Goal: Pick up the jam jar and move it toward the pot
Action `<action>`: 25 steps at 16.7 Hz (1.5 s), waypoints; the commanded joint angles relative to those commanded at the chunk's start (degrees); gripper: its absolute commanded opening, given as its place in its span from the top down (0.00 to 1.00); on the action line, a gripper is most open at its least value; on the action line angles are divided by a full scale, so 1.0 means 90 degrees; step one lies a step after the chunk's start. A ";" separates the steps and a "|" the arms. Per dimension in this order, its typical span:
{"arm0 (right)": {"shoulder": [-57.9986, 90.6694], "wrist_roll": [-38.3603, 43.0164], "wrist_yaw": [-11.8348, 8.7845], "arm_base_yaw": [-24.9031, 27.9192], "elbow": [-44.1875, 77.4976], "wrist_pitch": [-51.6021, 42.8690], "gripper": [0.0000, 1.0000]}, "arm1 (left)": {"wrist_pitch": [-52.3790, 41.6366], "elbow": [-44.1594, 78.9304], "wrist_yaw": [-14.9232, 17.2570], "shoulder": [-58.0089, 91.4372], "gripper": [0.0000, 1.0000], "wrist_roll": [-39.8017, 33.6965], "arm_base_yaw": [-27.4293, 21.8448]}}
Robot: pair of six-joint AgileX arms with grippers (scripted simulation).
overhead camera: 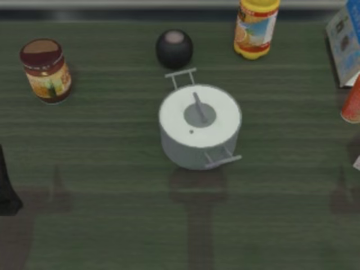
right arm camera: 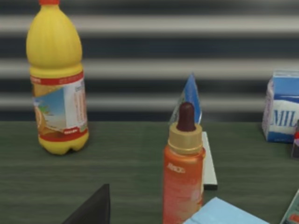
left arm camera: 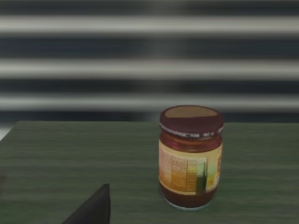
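jam jar (overhead camera: 46,70) upright, upper left of counter (overhead camera: 112,185); pot (overhead camera: 199,125) at centre, well apart. left gripper (overhead camera: 7,191) at left edge, grip state unreadable.

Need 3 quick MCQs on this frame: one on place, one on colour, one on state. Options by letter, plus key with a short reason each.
1. Where is the jam jar in the top view?
A. far left of the table
B. on the pot
C. near right corner

2. What colour is the ball beyond the pot?
A. white
B. black
C. orange

3. What state is the jam jar in?
A. lying on its side
B. lifted by a gripper
C. upright on the table, lid on

Key: 1 A, it stands far left, well apart from the pot. 2 B, the ball is black. 3 C, the left wrist view shows it standing, lidded, with nothing gripping it.
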 joint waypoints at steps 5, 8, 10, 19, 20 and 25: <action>0.0000 0.0000 0.0000 0.0000 0.0000 0.0000 0.00 | -0.0168 0.0324 -0.0016 0.0297 0.00 0.0090 0.0034; 0.0000 0.0000 0.0000 0.0000 0.0000 0.0000 0.00 | -0.0635 0.1173 -0.0010 0.1114 0.00 0.0322 0.0079; 0.0000 0.0000 0.0000 0.0000 0.0000 0.0000 0.00 | -0.1086 0.1964 0.0018 0.1897 0.00 0.0537 0.0098; 0.0000 0.0000 0.0000 0.0000 0.0000 0.0000 0.00 | -0.4040 0.7025 0.0312 0.7031 0.00 0.1912 0.0105; 0.0000 0.0000 0.0000 0.0000 0.0000 0.0000 0.00 | -0.4417 0.7679 0.0350 0.7690 0.00 0.2086 0.0106; 0.0000 0.0000 0.0000 0.0000 0.0000 0.0000 0.00 | -0.6279 1.0993 0.0535 1.0965 0.00 0.2942 0.0114</action>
